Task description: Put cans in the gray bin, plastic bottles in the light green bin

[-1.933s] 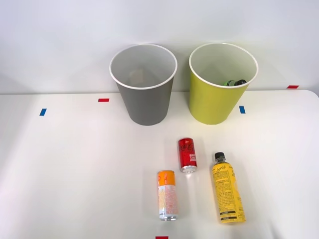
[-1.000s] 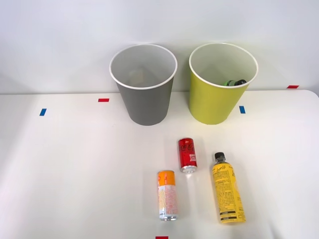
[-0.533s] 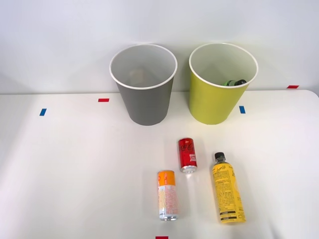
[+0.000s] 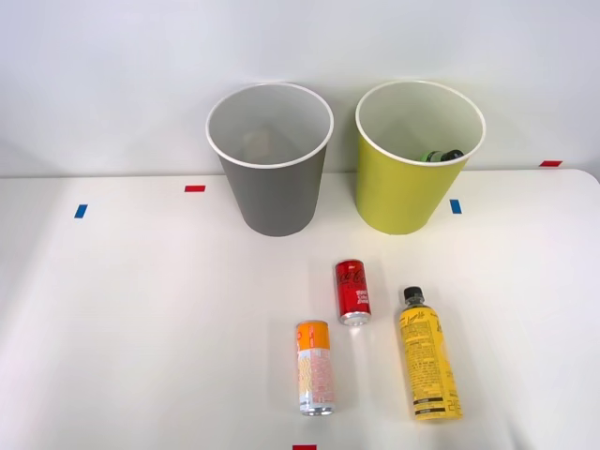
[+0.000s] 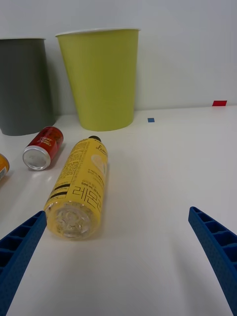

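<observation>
The yellow-labelled bottle (image 4: 429, 366) lay on its side at lower right of the front frame, cap toward the light green bin (image 4: 403, 197), just right of the red can (image 4: 352, 292). The claw (image 5: 118, 256) stood wide and empty near its base. A sound grasp would probably straddle the bottle's middle, across its length, without nudging that can.

Gray bin (image 4: 272, 183): upright at the back of the surface, white rim, left of the light green bin.
Light green bin (image 4: 405, 183): upright, white inside, holding a dark green bottle (image 4: 439, 157) with a black cap.
Red can (image 4: 352, 292): lying on its side, in front of the bins.
Orange-topped can (image 4: 315, 367): lying, nearer the front edge.
Yellow-labelled bottle (image 4: 427, 365): lying, black cap toward the bins, right of both cans.
</observation>
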